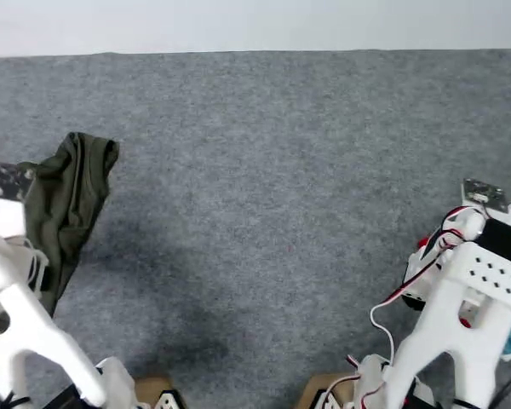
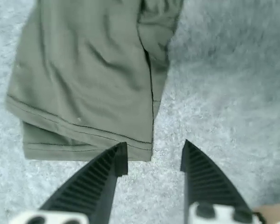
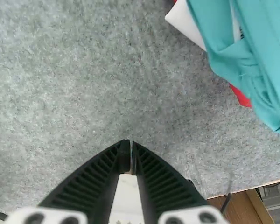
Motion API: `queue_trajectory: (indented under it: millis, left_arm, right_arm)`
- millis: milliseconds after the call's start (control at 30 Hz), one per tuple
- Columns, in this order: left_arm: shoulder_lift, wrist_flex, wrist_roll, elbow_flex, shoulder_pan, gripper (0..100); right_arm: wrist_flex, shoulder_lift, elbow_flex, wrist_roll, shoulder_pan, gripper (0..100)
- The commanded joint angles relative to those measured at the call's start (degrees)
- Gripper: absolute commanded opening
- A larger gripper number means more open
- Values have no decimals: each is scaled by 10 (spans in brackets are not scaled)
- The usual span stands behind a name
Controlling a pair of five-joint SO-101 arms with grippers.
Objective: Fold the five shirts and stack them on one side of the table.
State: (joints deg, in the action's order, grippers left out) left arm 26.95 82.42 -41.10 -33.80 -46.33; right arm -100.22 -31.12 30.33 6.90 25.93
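**High view: one olive shirt at the left edge, both arms near the front**

The olive-green shirt (image 1: 68, 200) lies on the grey felt table cover (image 1: 289, 170) at the far left, gathered into a long, creased strip. Its near end runs beside the left arm (image 1: 17, 311). The right arm (image 1: 468, 290) stands at the opposite side, well apart from the shirt.

In the left wrist view, the left gripper (image 2: 154, 147) hangs just off the shirt's hemmed edge (image 2: 88, 79). Its jaws are spread wide with only felt between them, and one fingertip (image 2: 119, 156) is close to the hem; contact cannot be judged.

In the right wrist view, the right gripper (image 3: 130, 143) is above bare felt, jaws pressed together and gripping nothing. A teal shirt (image 3: 252, 51) lies crumpled near it, over a white garment (image 3: 186, 23) and a red one (image 3: 242, 99). The wooden table edge (image 3: 252, 200) shows beyond the felt.
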Motion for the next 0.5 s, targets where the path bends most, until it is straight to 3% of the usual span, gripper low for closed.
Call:
queue_trajectory:
  millis: [0, 267, 467]
  left_arm:
    - [13, -81, -38, -51, -33, 199]
    - [12, -117, -100, -90, -120, 200]
    - [-73, -165, -120, -102, -126, 200]
  right_arm:
    - [-20, -15, -30, -4, -4, 9]
    - [-18, -15, -30, -4, -4, 9]
    - [-19, -15, -28, -4, -4, 9]
